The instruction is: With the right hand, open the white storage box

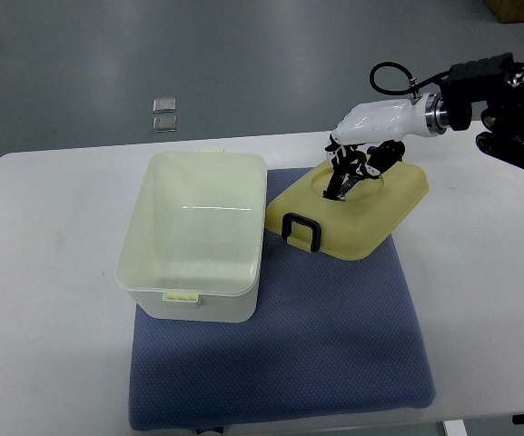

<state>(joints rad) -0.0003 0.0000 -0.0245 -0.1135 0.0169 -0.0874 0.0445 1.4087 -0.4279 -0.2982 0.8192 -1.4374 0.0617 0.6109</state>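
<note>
Resting on the lid (357, 211), the right hand (361, 156) has fingers closed, gripping the edge of its round recess. White storage box (198, 238) sits open, left on the blue mat (334, 345). Lid looks light, stiff, slick plastic; black handle (302, 231) is the best hold.

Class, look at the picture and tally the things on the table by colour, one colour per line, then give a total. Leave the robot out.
White: 1, the storage box, open and empty.
Pale yellow: 1, the lid, lying beside the box.
Blue: 1, the mat beneath both.
Total: 3
</note>
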